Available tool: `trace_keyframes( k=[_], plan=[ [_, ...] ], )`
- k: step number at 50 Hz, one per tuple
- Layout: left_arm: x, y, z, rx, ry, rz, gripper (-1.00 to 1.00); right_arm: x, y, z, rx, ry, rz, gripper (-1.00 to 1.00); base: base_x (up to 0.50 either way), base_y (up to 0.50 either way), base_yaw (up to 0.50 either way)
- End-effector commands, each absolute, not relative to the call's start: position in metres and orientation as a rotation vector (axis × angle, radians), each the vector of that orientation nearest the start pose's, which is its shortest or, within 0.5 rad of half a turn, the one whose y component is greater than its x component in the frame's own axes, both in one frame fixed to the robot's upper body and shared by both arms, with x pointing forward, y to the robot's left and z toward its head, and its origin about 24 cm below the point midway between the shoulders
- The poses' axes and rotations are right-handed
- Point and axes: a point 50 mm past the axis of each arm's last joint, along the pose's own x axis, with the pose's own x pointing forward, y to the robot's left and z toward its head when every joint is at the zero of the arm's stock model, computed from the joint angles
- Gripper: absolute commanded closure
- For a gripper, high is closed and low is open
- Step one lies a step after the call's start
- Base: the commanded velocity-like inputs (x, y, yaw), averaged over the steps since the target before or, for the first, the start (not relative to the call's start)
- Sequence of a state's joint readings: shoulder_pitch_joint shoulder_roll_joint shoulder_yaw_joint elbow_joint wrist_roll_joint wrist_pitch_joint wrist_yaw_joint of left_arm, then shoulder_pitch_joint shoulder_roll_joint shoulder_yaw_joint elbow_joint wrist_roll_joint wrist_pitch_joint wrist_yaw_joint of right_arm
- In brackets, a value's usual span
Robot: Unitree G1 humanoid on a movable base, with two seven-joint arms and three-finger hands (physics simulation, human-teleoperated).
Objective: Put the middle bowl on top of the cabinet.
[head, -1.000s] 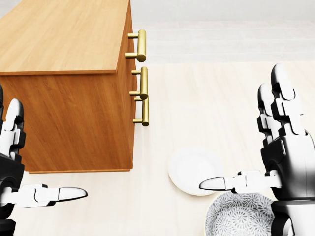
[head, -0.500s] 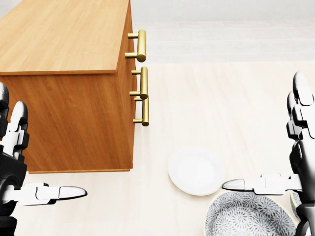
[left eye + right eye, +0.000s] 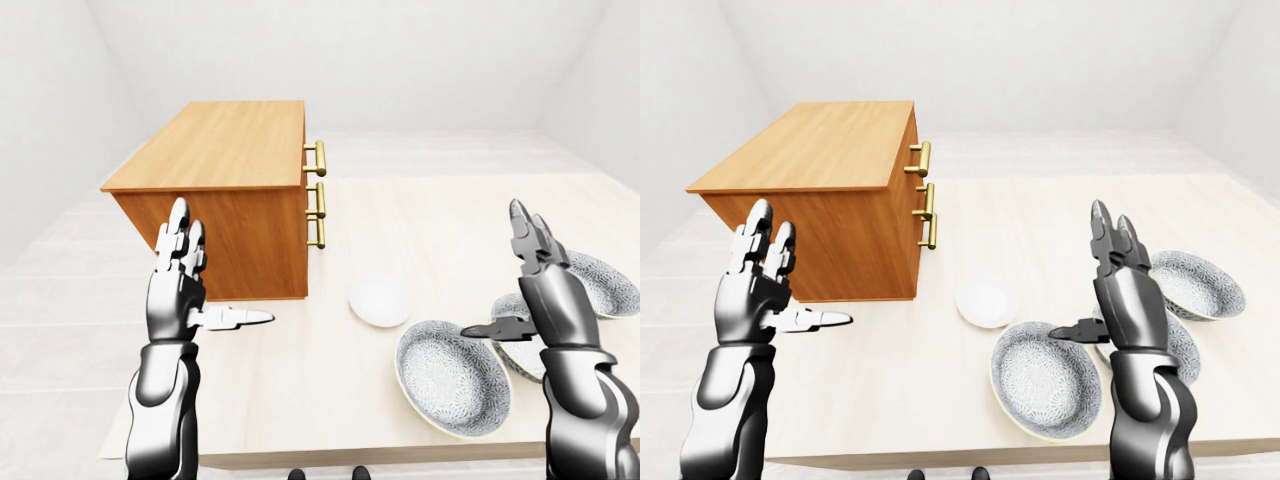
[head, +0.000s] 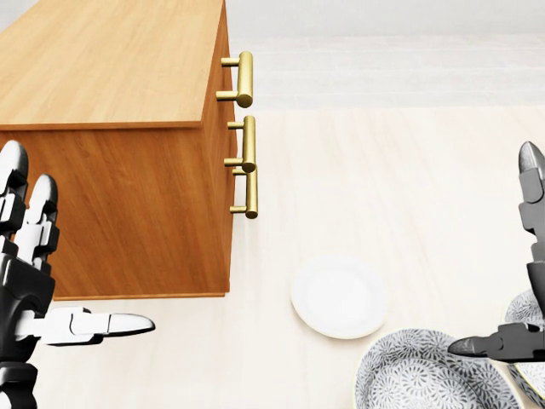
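- L hand (image 3: 180, 290): open wide, fingers upright, thumb pointed twd frame right; nothing gripped. Seen lower left of left-eye view, against the cabinet (image 3: 230, 150) side panel.
- R hand (image 3: 1125, 290): likewise spread wide, fingers up, thumb pointed twd frame left; nothing gripped. Raised over the bowls at lower right of right-eye view, not touching any.
- Middle bowl (image 3: 518, 358) (task obj): on the table (image 3: 430, 230), lower right of frame, largely hidden behind R hand and forearm. Grey patterned inside; only the pattern is seen in the part that shows.
- Near bowl (image 3: 452, 378): largest in frame, at bottom centre-right, just left of middle bowl; rims look touching or overlapped, cannot be told which. Only pattern seen inside.
- Far bowl (image 3: 1197, 283): right edge of frame, above middle bowl. Only pattern seen inside.
- White dish (image 3: 379, 299): plain, shallow, apart from the bowls, near cabinet's lower right corner.
- Cabinet: wooden, upper left of frame, stood on table; three brass handles (image 3: 318, 195) on the face at its right. Interior not visible.
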State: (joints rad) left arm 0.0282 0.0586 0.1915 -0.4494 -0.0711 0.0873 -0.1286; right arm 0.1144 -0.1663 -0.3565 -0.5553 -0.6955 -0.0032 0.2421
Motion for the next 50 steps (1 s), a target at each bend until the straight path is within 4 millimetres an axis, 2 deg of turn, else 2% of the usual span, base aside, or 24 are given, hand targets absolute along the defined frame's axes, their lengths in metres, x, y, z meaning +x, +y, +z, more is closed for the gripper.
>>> trace_keyframes(
  k=[1,7,10,15,22,32,38,50],
  plan=[
    [0.235,0.192,0.141,0.057,-0.375,0.035,-1.0,0.201,-0.243,0.166,-1.21,-0.192,-0.277,-1.0,0.0,0.0,0.0],
    [0.232,0.193,0.151,0.06,-0.419,0.04,-1.0,0.194,-0.242,0.18,-1.261,-0.213,-0.282,-1.0,0.0,0.0,0.0],
    [0.232,0.192,0.147,0.057,-0.403,0.039,-1.0,0.191,-0.243,0.184,-1.283,-0.19,-0.282,-1.0,0.0,0.0,0.0],
    [0.234,0.19,0.139,0.063,-0.368,0.035,-1.0,0.187,-0.248,0.182,-1.316,-0.152,-0.277,-1.0,0.0,0.0,0.0],
    [0.226,0.184,0.151,0.068,-0.426,0.016,-1.0,0.188,-0.254,0.166,-1.396,-0.017,-0.239,-1.0,0.0,0.0,0.0],
    [0.222,0.185,0.157,0.074,-0.453,0.018,-1.0,0.186,-0.26,0.167,-1.431,0.026,-0.242,-1.0,0.0,0.0,0.0],
    [0.226,0.187,0.149,0.074,-0.413,0.021,-1.0,0.19,-0.265,0.162,-1.449,0.062,-0.255,-1.0,0.0,0.0,0.0],
    [0.221,0.189,0.149,0.071,-0.413,0.024,-1.0,0.192,-0.269,0.148,-1.481,0.132,-0.252,-1.0,0.0,0.0,0.0]
  ],
)
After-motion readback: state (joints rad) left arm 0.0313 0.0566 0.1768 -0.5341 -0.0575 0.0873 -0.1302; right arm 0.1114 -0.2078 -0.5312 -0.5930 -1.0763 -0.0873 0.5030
